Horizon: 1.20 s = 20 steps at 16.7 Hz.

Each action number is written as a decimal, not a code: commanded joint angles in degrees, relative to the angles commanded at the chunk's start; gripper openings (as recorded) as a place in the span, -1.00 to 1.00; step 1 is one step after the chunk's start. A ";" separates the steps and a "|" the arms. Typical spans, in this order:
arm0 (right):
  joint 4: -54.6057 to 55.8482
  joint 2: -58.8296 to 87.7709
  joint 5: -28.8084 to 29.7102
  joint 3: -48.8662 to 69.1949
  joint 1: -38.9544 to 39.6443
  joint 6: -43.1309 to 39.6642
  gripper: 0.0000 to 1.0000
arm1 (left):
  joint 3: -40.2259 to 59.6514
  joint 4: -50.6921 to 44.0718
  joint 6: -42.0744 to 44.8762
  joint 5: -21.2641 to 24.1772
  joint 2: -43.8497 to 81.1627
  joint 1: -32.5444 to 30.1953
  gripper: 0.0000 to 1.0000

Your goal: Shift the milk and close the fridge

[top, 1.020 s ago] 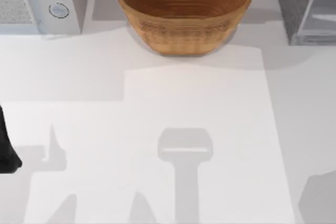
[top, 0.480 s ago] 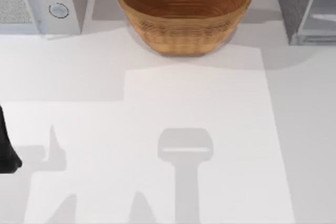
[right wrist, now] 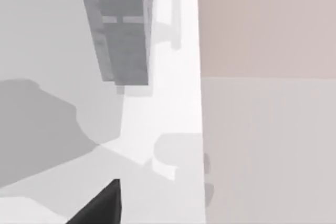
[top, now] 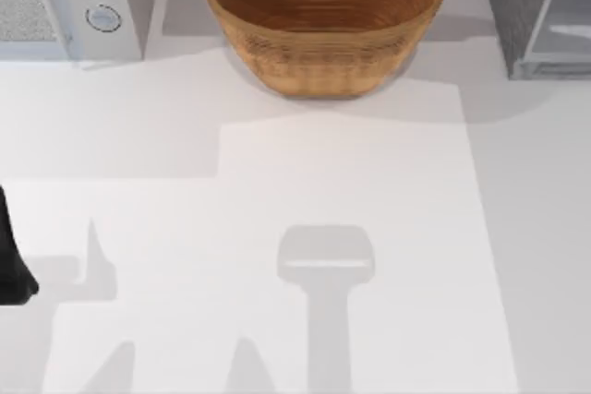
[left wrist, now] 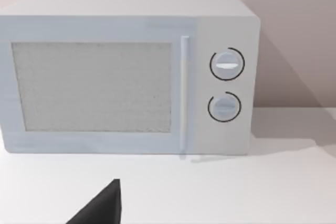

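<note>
The milk is out of view. The fridge [top: 522, 6] is a grey cabinet at the table's back right, and its pale glassy door [top: 565, 29] stands at an angle to the body. The fridge's grey side [right wrist: 123, 30] also appears farther off in the right wrist view. A black part of my left arm [top: 7, 265] sits at the table's left edge. A dark tip of my left gripper [left wrist: 100, 208] points toward the white box with two knobs. A dark tip of my right gripper [right wrist: 100, 205] hangs above the table near its edge.
A white box with two round knobs and a mesh panel [top: 65, 2] [left wrist: 126, 77] stands at the back left. A large woven basket [top: 323, 16] sits at the back centre. Arm shadows lie across the front of the white table [top: 351, 173].
A grey shadow at the table's front right corner has gone from the top view. The left arm, basket and fridge have not moved.
</note>
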 joint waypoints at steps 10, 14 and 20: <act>30.50 -1.73 5.33 1.64 22.28 30.86 1.00 | 0.00 0.00 0.00 0.00 0.00 0.00 1.00; 47.07 -1.50 7.50 1.42 31.89 55.20 1.00 | 0.00 0.00 0.00 0.00 0.00 0.00 1.00; 64.47 1.00 11.77 -0.97 47.36 76.26 1.00 | 0.00 0.00 0.00 0.00 0.00 0.00 1.00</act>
